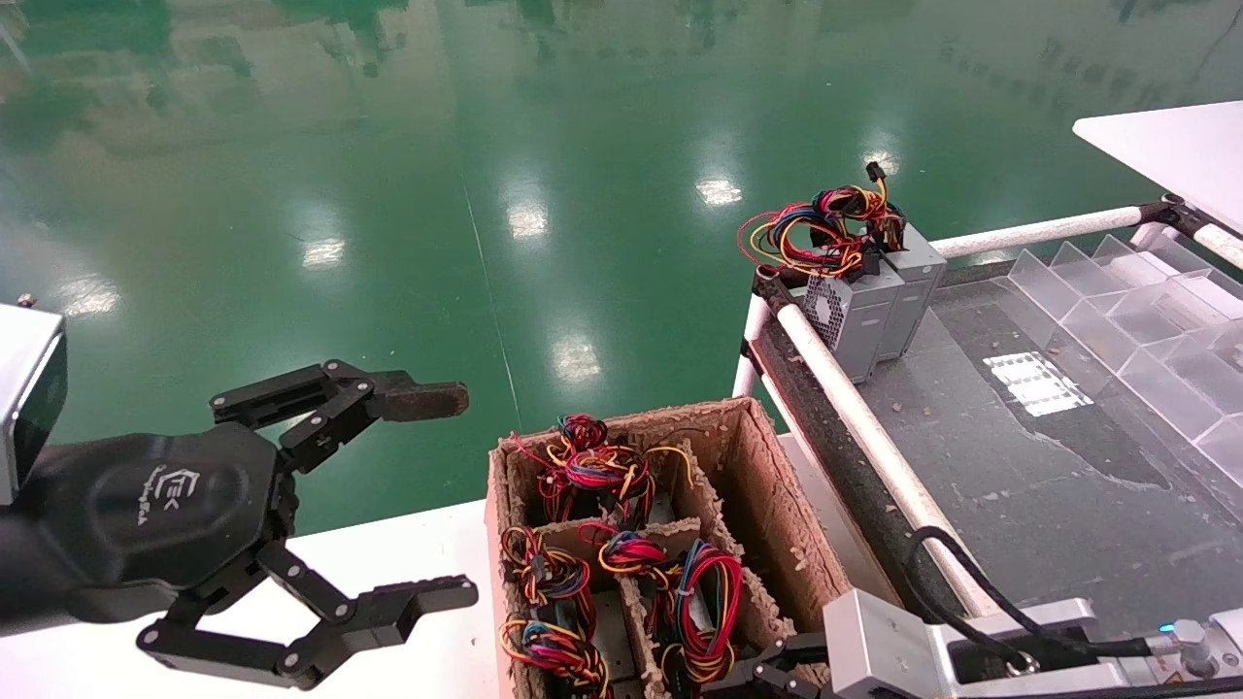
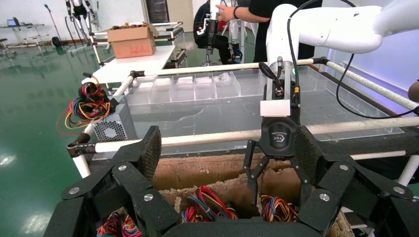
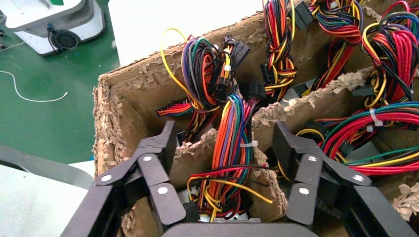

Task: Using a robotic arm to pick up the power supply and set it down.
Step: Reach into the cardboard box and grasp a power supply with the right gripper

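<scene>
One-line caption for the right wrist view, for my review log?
Right gripper open above the cardboard box, fingers straddling a divider and one power supply's wire bundle.

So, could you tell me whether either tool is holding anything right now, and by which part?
Nothing is held: the right tool hangs open over the wire bundle in the cardboard box; the left tool is open beside it.

Both end effectors [image 1: 442, 490] [image 3: 222, 143] open

cardboard dividers [image 3: 296, 106] — wire bundles [image 3: 232, 143] crowding compartments
</scene>
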